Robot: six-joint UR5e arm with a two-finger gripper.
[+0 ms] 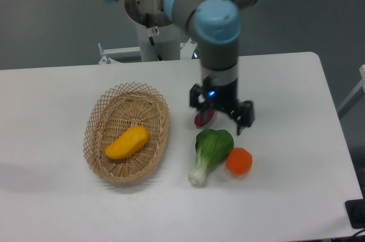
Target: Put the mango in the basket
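You were to note that the mango (126,142) lay inside the basket (97,117), long axis slanting up toward the right, well left of the gripper (221,116), which hung spread and empty.

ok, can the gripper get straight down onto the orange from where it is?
Probably yes. The gripper, jaws open and empty, hangs near the orange, which sits uncovered on the table. The bok choy touches its left side, so finger room there looks tight.
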